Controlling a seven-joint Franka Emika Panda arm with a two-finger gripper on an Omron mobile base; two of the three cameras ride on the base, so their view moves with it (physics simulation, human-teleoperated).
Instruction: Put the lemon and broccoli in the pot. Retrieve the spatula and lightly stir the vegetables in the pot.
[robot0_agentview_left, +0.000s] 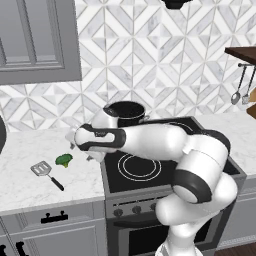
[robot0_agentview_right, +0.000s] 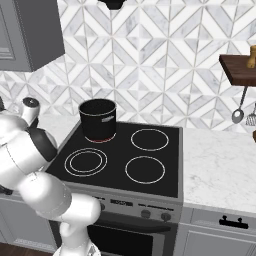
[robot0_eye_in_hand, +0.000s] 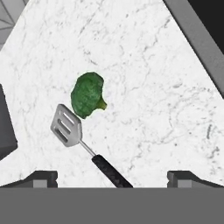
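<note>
Two dark fingertips (robot0_eye_in_hand: 43, 176) of my pincer (robot0_eye_in_hand: 112, 177) stand wide apart and released, grasping nothing, above the marble worktop (robot0_eye_in_hand: 153, 109). Just ahead lies the spatula (robot0_eye_in_hand: 83, 146), blade beside the broccoli (robot0_eye_in_hand: 89, 94), perhaps touching it. Further right, the pot (robot0_agentview_right: 98, 120) stands on the stove's (robot0_agentview_right: 150, 165) back-left burner; I cannot see inside it.

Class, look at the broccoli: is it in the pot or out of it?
Out. The broccoli lies on the marble counter beside the spatula, away from the pot.
</note>
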